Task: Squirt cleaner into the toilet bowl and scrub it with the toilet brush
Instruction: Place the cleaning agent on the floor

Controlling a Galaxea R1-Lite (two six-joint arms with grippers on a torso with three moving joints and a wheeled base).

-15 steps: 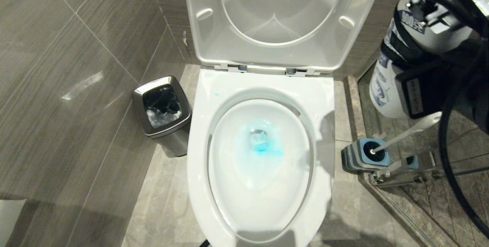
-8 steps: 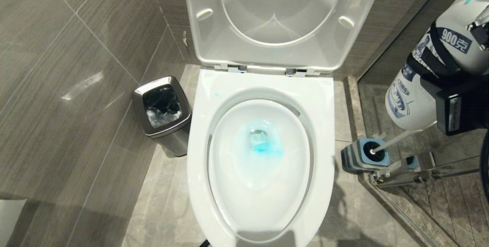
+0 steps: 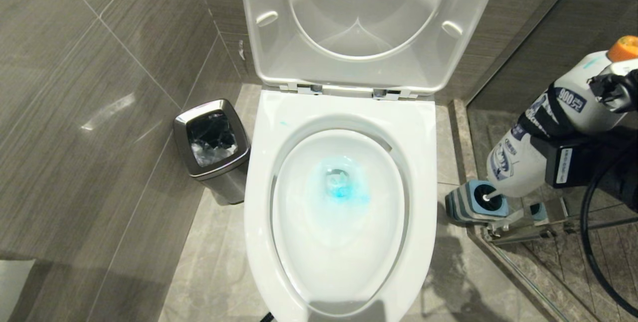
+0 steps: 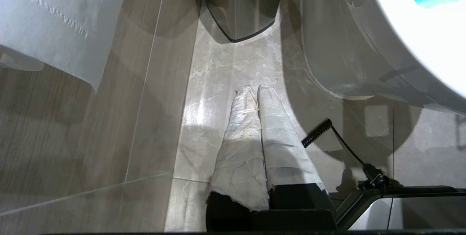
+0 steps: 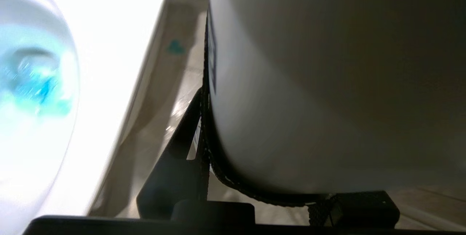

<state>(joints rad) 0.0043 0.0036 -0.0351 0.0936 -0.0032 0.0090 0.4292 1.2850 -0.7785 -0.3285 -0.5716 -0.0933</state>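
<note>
Grey-tiled stall, marbled floor. Toilet bowl (image 3: 339, 212) sits well to the right gripper's (image 3: 563, 162) left, seat and lid propped up so the basin is reachable; blue cleaner (image 3: 341, 187) pools at the drain, so squirting looks done. Right gripper is clamped on the white cleaner bottle (image 3: 543, 137), orange cap tilted up so nothing drips. Toilet brush (image 3: 486, 196) stands in its blue holder (image 3: 473, 202) just below the bottle. Steel bin (image 3: 214, 147) is left of the bowl. Left gripper (image 4: 255, 91) parked low over the floor, fingers together.

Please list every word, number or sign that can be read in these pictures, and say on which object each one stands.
"900克": on a dark blue label near the neck of the white cleaner bottle.
Blue logo and print lower on the bottle: too blurred to read.
White sticker on the right pincer: too small to read.
Nothing else carries text.
</note>
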